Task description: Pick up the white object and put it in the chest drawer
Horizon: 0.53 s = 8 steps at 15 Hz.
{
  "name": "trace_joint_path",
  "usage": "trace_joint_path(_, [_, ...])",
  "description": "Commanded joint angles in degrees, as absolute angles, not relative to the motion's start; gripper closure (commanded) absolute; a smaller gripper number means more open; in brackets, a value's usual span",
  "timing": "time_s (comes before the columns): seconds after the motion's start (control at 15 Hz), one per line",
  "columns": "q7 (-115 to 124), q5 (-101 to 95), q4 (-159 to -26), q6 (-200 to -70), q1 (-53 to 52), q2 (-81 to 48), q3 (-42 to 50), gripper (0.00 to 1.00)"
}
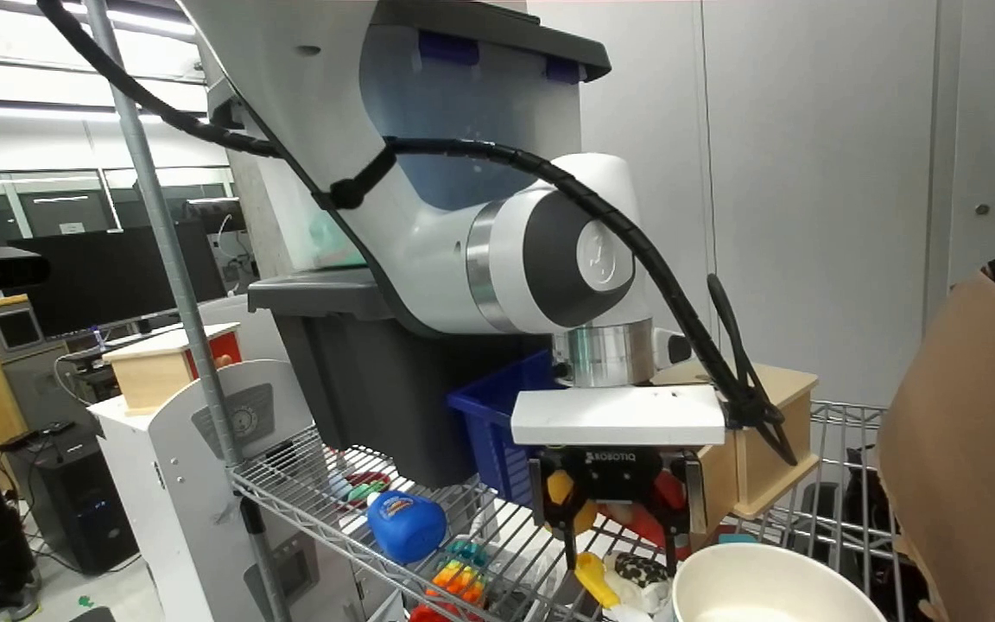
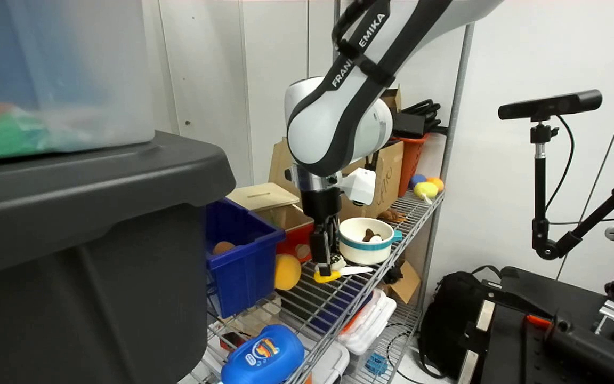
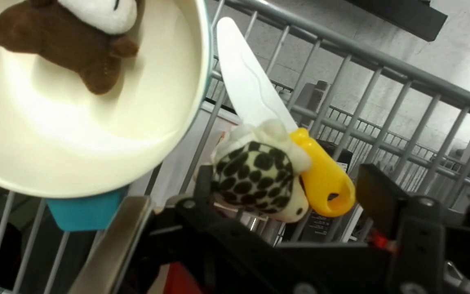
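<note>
The white object, a plush with a black-spotted back (image 3: 255, 175), lies on the wire shelf against the yellow handle of a toy knife (image 3: 324, 179). My gripper (image 3: 290, 183) points down over it, jaws spread wide. One fingertip (image 3: 205, 179) sits right beside the plush; whether they touch I cannot tell. The opposite finger (image 3: 380, 196) stands clear, past the yellow handle. In an exterior view the plush (image 2: 337, 261) shows just beyond the fingers. Behind the gripper is the chest drawer (image 1: 778, 415), light wood with a pale top. Its red-fronted drawer (image 2: 300, 239) appears pulled out.
A cream pot with teal handles (image 2: 363, 256) holds a brown plush (image 3: 72, 45), close beside the white object. An orange ball (image 2: 288, 272) and a blue bin (image 2: 251, 272) stand near the drawer. Farther along are a blue bottle (image 1: 407, 525) and a large dark bin (image 1: 368, 389).
</note>
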<state>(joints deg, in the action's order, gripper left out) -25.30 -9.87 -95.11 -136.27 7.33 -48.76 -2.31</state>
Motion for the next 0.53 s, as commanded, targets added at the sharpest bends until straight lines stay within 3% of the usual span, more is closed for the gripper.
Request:
trace_joint_path(0.0, [-25.2, -9.8, -97.6, -135.6, 7.2, -47.0, -2.4, 0.00])
trace_joint_path(0.47, [-25.1, -9.8, -99.0, -135.8, 7.4, -46.0, -2.2, 0.00])
